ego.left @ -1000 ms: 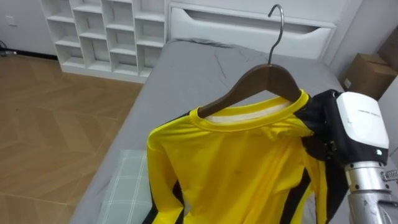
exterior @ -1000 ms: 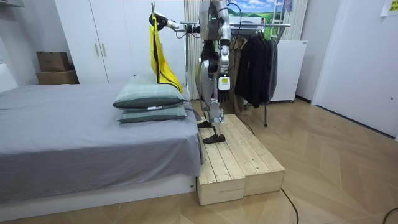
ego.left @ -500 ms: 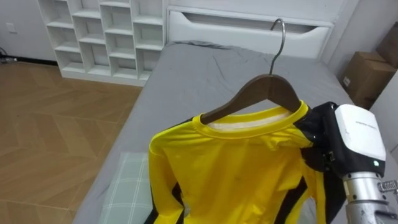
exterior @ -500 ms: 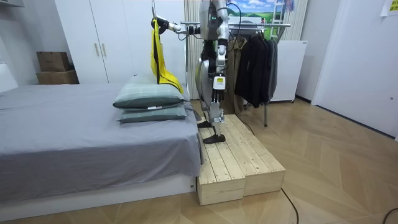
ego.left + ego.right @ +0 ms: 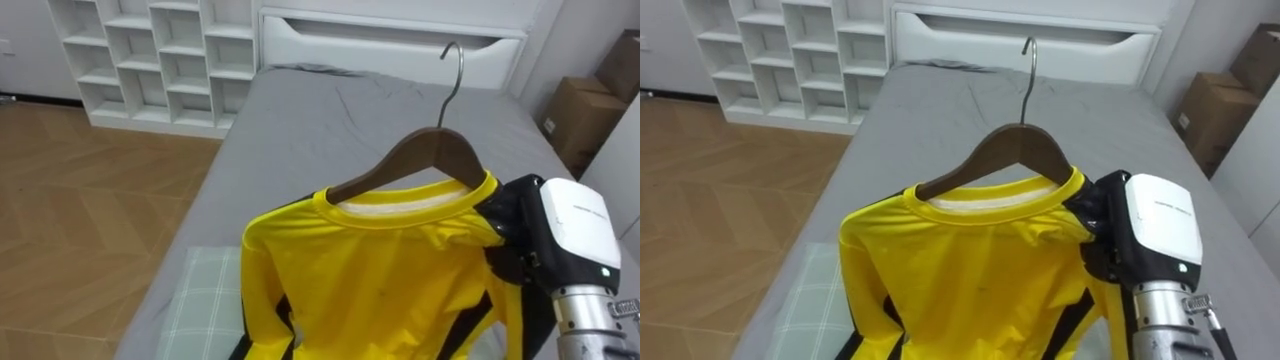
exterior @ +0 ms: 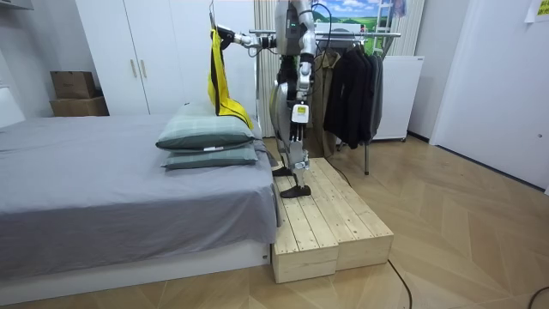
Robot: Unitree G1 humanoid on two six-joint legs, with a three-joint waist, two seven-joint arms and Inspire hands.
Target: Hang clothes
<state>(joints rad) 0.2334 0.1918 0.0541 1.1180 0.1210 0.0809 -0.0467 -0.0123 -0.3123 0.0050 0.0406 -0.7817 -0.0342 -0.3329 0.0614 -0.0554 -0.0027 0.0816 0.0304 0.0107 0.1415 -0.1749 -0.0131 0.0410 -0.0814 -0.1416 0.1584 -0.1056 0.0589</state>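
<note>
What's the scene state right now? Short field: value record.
robot: stands on wooden platform beside bed, clothes rack behind it
yellow shirt: on wooden hanger, held up over the bed, not yet on the rack
right hand: grips the hanger's shoulder end through the shirt
left hand: hangs at its side
pillows: stacked on bed

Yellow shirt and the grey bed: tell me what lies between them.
In the room view, two stacked green pillows lie on the bed, below the hanging yellow shirt.
</note>
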